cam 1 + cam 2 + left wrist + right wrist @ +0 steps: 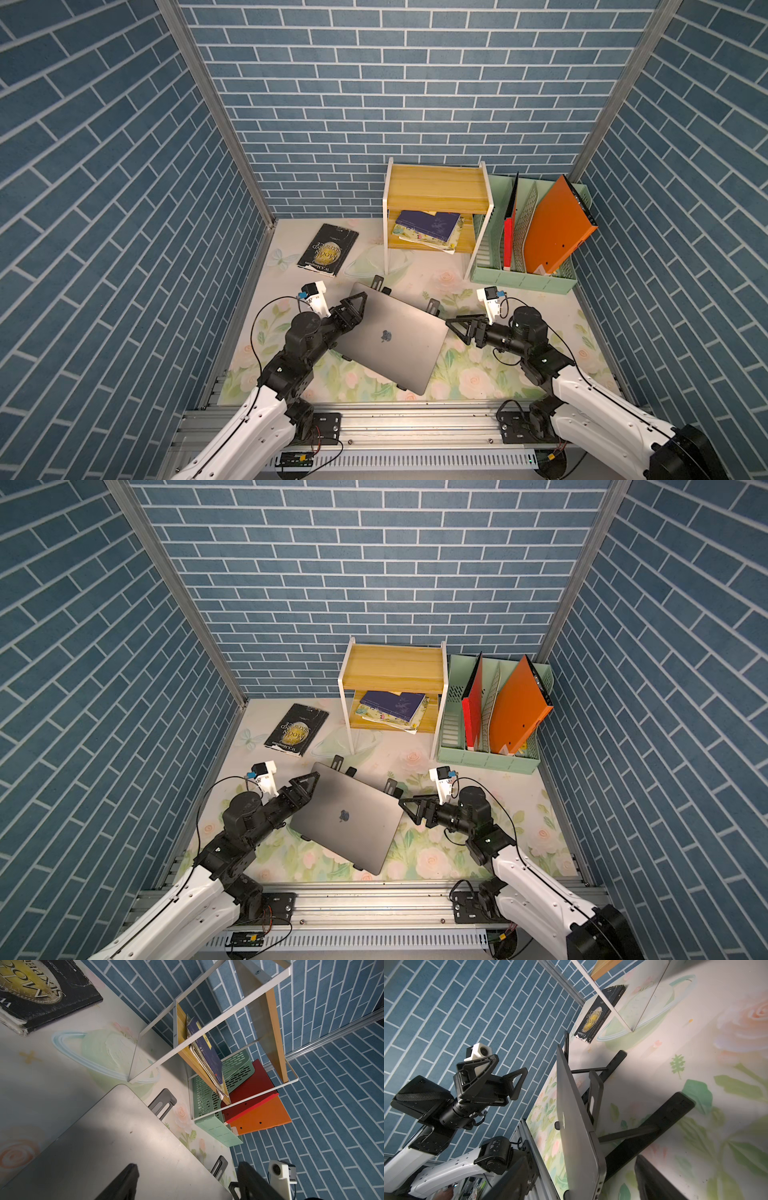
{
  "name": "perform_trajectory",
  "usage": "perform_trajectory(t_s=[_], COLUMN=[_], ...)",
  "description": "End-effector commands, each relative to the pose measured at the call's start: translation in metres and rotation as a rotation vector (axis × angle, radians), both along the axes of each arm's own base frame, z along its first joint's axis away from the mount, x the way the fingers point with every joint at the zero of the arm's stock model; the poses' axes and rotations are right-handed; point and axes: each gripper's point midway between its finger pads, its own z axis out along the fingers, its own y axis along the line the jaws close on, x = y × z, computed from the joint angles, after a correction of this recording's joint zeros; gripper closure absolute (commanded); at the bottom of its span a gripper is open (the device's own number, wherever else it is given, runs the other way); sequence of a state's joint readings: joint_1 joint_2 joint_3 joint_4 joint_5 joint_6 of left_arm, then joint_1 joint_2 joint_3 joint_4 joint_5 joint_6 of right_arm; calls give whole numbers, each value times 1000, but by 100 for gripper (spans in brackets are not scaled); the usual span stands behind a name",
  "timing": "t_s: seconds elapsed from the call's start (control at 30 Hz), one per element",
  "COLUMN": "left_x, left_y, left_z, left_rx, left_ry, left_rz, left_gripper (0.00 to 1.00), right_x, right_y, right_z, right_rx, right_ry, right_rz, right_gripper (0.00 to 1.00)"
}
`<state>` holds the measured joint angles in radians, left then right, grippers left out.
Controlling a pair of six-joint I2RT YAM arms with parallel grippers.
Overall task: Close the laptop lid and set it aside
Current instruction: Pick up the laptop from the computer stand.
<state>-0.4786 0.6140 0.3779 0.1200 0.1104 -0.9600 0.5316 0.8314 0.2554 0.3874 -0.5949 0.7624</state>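
Laptop (409,359), lid (386,334) shut, rests tilted on black folding stand (433,306) mid floral table (478,376); left gripper (359,308) and right gripper (455,331) flank it, jaws wide apart, holding nothing.

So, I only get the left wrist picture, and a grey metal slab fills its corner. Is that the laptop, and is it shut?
Observer: Yes. In both top views the slim grey metal laptop lies shut, the apple logo on its lid facing up.
Operator: Lying on what?
Observer: The right wrist view shows a black folding stand holding its underside off the flowered table.
Operator: Is my arm's gripper gripping it?
Observer: No. That same view shows the left gripper open, a gap between it and the lid.
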Motion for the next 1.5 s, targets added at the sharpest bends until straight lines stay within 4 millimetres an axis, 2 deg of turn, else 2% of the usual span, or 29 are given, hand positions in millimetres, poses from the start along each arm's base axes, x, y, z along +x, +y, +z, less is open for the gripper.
perform_trajectory(t_s=[0.0,0.1,0.17,0.4,0.5,0.73,0.93,1.03,1.2,1.33,1.47], left_x=[8,15,17,16,11,-4,-12,-14,-15,-14,-11], left_y=[2,-5,-8,-22,-23,-12,1,0,-2,0,8], left_z=[45,56,56,43,40,38,30,24,9,13,28], left_rx=[29,55,44,71,81,66,-57,-117,-114,-80,-59], left_ry=[-131,-176,-190,-159,-138,-133,-113,-82,-5,25,22], left_rz=[13,-6,-18,-96,-120,-100,-32,-32,-42,-29,21], left_gripper=[20,19,19,19,19,19,20,20,21,21,21], right_x=[-7,-10,-8,-7,-7,-4,-4,-7,-10,-12,-10], right_y=[-4,-6,-5,15,23,36,44,45,43,42,43], right_z=[-6,-17,-21,-9,-9,-12,-18,-13,-1,24,57], right_rx=[68,83,86,131,117,102,99,104,115,175,254], right_ry=[44,62,71,53,77,75,84,62,41,31,38], right_rz=[-18,-26,-29,31,46,85,131,149,158,165,164], right_gripper=[19,20,21,31,41,56,68,77,93,100,100])
